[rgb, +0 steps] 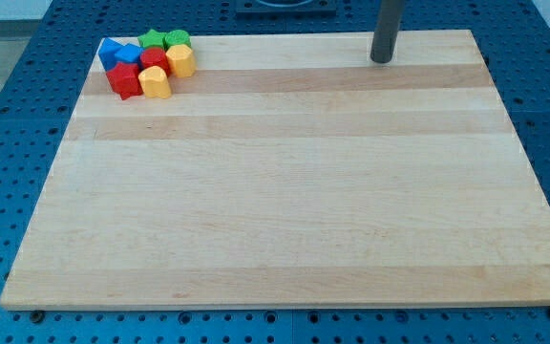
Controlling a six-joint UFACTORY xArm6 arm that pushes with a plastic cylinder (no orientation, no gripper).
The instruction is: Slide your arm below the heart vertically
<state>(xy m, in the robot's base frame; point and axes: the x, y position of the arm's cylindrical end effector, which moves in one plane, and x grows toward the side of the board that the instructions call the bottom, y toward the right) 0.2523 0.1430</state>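
Far off at the board's [285, 191] left corner, the yellow heart [156, 82] sits clustered among other blocks, while my tip [381, 59], a plain rod without fingers, rests far right, well apart.

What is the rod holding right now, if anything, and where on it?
Nothing is held. My tip rests alone near the board's top right, far from the block cluster at top left.

Blocks [147, 63] cluster top-left on board [285, 191]; my tip [381, 59] top-right.

Red, yellow, green, blue blocks [147, 63]; pale wooden board [285, 191]
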